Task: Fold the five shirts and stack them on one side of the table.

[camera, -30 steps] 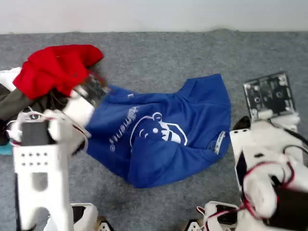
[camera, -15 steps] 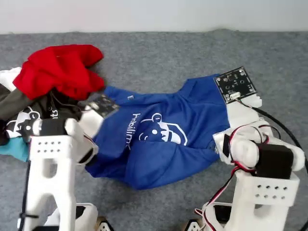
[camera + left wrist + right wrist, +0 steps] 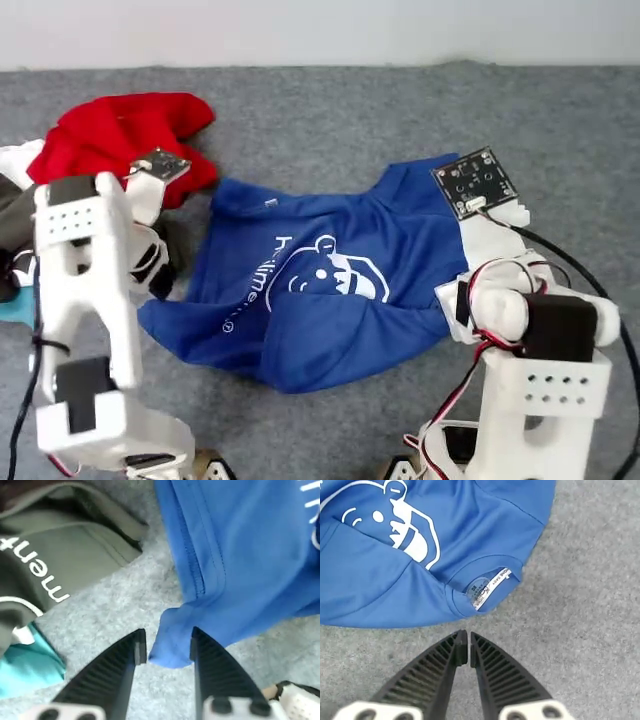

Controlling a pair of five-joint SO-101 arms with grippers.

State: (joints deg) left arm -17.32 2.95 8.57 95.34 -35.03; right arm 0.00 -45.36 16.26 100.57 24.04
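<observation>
The blue shirt [image 3: 330, 290] lies crumpled, print up, in the middle of the grey tabletop [image 3: 330, 110]. The left pincer [image 3: 167, 647] is released, its fingers spread either side of a corner of the shirt on its left-edge side. The right pincer [image 3: 469, 647] is clenched on nothing, just beside the neck label [image 3: 487, 587]. A red shirt [image 3: 110, 140], an olive shirt [image 3: 65, 545] and a teal shirt [image 3: 25, 665] are heaped at the left edge.

Left gripper [image 3: 167, 646] drew back, dragging blue shirt [image 3: 330, 290] corner outward; right arm [image 3: 520, 320] swung inward.
</observation>
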